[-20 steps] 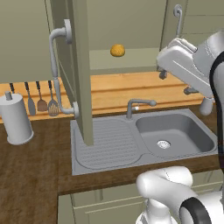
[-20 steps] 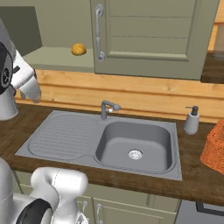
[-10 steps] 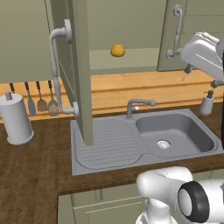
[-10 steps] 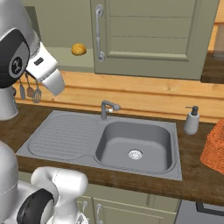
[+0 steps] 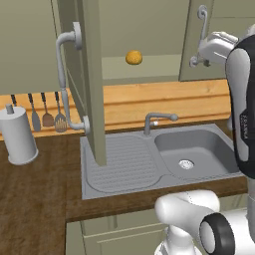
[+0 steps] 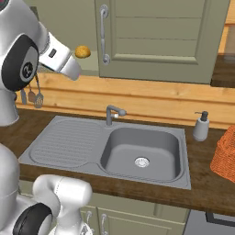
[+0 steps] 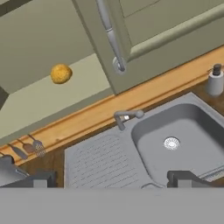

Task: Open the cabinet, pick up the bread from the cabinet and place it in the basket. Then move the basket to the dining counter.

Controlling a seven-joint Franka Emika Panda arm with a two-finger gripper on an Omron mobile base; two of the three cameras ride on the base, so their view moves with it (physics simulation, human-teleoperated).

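Cabinet point(image 5: 92, 74) door swung wide, shelf exposed. Bread point(image 5: 132, 57) sits alone on that shelf, untouched. Hand point(image 7: 109, 178) raised over sink point(image 6: 137, 153), fingers spread apart, empty, probably lining up a reach. Basket point(image 6: 226, 151) waits on counter point(image 6: 202, 183), far right.

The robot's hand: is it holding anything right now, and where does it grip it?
Nothing is held. The gripper is open and empty, above the sink; the bread sits on the cabinet shelf.

Both base views look down from behind the arm, left and right, sharing the sink point(image 5: 164, 154) and bread point(image 6: 82, 52); the hand view looks down from higher over both.
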